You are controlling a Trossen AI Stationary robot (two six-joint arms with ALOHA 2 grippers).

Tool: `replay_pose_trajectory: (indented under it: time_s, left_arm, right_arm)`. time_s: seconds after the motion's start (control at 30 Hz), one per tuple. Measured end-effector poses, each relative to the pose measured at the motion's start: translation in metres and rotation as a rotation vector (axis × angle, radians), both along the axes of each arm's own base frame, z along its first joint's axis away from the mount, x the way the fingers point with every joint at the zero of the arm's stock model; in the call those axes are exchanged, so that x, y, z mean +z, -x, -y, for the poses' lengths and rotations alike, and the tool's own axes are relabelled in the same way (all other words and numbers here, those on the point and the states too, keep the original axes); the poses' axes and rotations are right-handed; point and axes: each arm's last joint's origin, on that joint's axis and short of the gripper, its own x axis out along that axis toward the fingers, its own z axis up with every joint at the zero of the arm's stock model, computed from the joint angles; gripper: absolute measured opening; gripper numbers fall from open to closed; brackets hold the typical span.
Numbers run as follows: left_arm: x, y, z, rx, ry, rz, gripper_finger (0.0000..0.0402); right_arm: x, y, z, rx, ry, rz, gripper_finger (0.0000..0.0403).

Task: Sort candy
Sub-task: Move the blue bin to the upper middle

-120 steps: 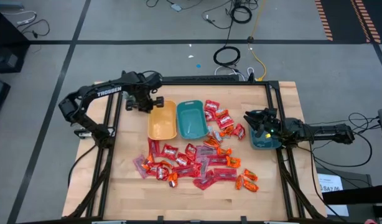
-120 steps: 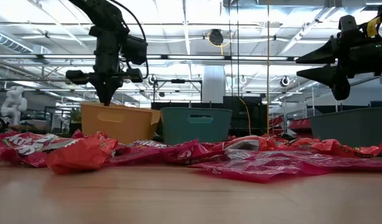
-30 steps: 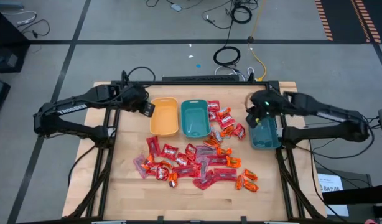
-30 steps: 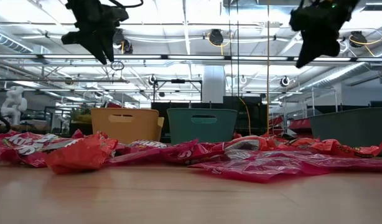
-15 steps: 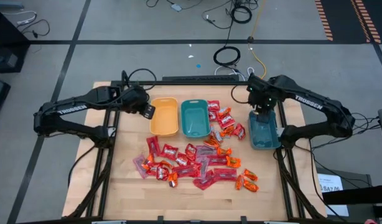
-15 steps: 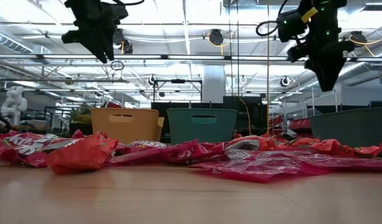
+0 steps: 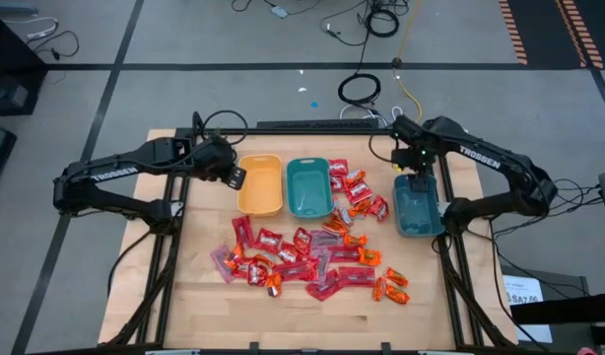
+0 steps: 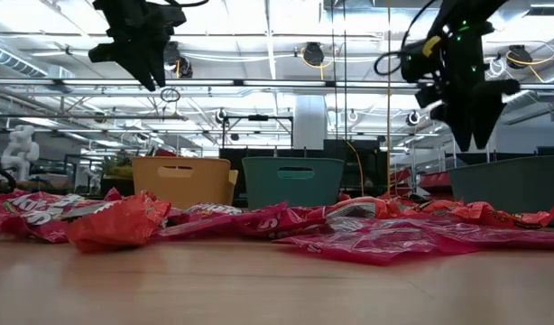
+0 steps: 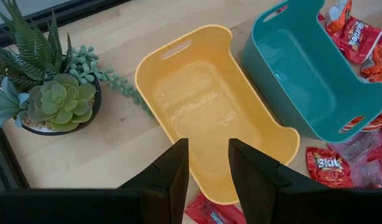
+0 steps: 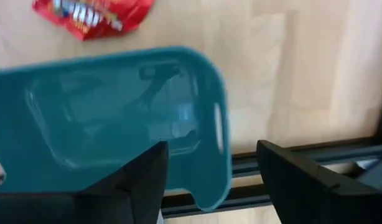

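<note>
The candy (image 7: 312,254), many red, pinkish-red and orange wrapped pieces, lies in a loose pile on the wooden table, with more (image 7: 350,187) to the right of the middle teal bin (image 7: 306,187). My left gripper (image 7: 234,176) hangs open and empty high above the left edge of the yellow bin (image 9: 209,106). My right gripper (image 7: 418,164) is open and empty above the far end of the right-hand teal bin (image 10: 116,118). In the low view the left gripper (image 8: 151,77) and the right gripper (image 8: 465,113) both hang well above the candy.
A small potted green plant (image 9: 51,93) stands left of the yellow bin. All three bins look empty. The table's black frame rails (image 7: 440,148) run close by the right-hand teal bin. Bare wood (image 7: 312,316) lies along the near edge.
My right gripper has turned about, gone a little toward the table's far edge and come down toward the far end of the right-hand teal bin. The candy has stayed where it was, but the yellow and middle teal bins have shifted a little to the right.
</note>
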Motion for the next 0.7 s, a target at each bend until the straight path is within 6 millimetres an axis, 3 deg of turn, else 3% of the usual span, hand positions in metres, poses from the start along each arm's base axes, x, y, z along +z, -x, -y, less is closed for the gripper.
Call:
replay_pose_trajectory:
  time_s: [0.5, 0.6, 0.7]
  left_arm:
    - [0.0, 0.0, 0.0, -0.007, -0.003, -0.003, 0.0123]
    - [0.0, 0.0, 0.0, -0.008, -0.004, -0.004, 0.0123]
    - [0.0, 0.0, 0.0, -0.014, -0.006, -0.006, 0.0123]
  right_arm:
    - [-0.065, 0.001, 0.026, -0.065, -0.013, -0.05, 0.0199]
    - [-0.07, -0.001, 0.029, -0.067, -0.002, -0.044, 0.0155]
    - [-0.072, -0.002, 0.029, -0.066, -0.009, -0.049, 0.0074]
